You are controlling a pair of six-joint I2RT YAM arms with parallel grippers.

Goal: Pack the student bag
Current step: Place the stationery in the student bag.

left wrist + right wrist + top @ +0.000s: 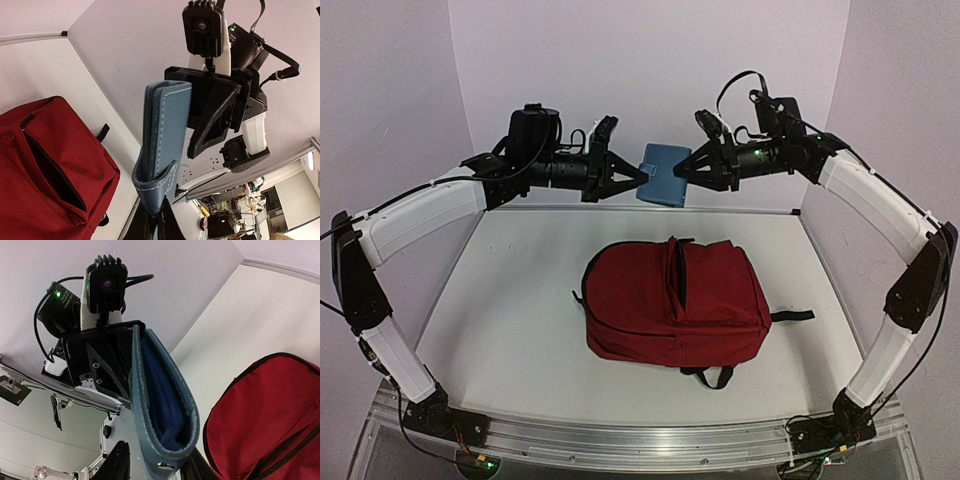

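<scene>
My left gripper (642,178) and right gripper (682,170), two in all, meet on one flat blue stitched fabric pouch (663,175).
The left jaws are clamped tight on one edge of it; the right fingers (119,464) stand either side of the opposite edge, partly parted, and I cannot tell whether they grip; the pouch hangs over the far side of the white table (490,300); below it, between my arms, the one dark red fabric backpack (675,300) lies flat, its zip gaping.
</scene>
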